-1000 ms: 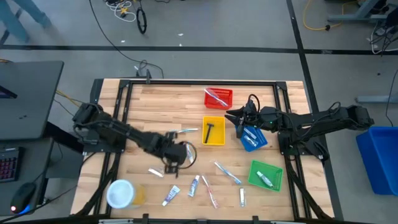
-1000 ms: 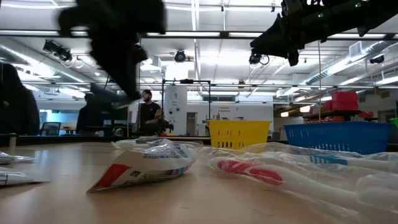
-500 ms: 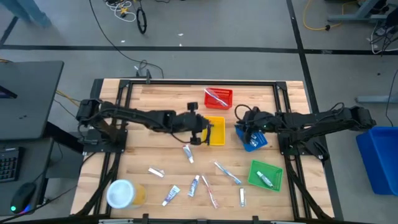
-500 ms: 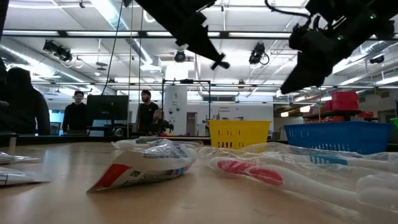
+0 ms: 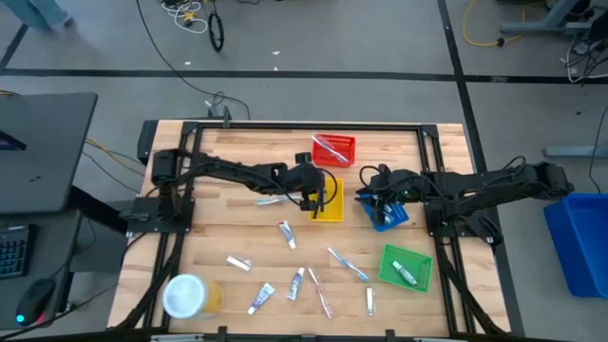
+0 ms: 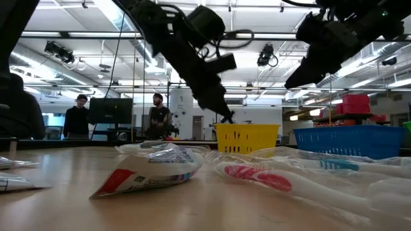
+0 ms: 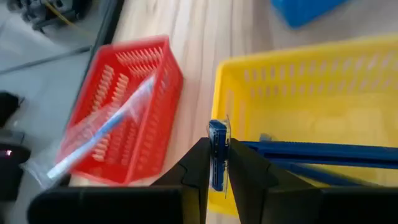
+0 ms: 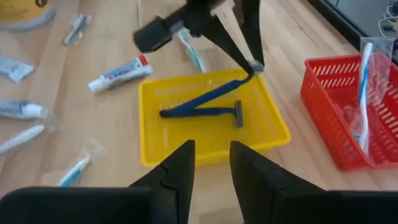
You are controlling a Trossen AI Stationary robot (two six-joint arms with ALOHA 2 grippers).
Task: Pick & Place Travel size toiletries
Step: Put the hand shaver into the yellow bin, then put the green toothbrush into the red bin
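My left gripper (image 5: 318, 197) hangs over the yellow tray (image 5: 329, 213), shut on a slim blue razor (image 8: 208, 96). A second, dark razor (image 8: 205, 114) lies flat in that tray. My right gripper (image 8: 211, 167) stands open over the blue tray (image 5: 389, 217), with nothing between its fingers. Several travel size toiletries lie loose on the near half of the table: a white tube (image 5: 285, 233), a packet (image 5: 237, 263), more tubes (image 5: 296, 282) and a toothbrush (image 5: 347, 263). Another toothbrush (image 5: 269, 200) lies left of the yellow tray. My left gripper pinches one end of the blue razor (image 7: 217, 148) between its two fingers. The fingers come slanting down from the table's left side. The handle (image 7: 311, 151) runs on past the fingertips and slopes down into the yellow tray, its lower end (image 8: 165, 112) beside the dark razor.
A red tray (image 5: 334, 150) with a wrapped toothbrush stands behind the yellow one. A green tray (image 5: 407, 267) holding a tube sits near the right front. The large white-topped yellow tub (image 5: 185, 295) stands at the near left corner. People stand in the room beyond the table.
My left gripper has swung from the middle of the table toward the far right and come over the yellow tray, tipping and turning on the way. A white tube that it covered now shows. My right gripper has tipped down a little over the blue tray.
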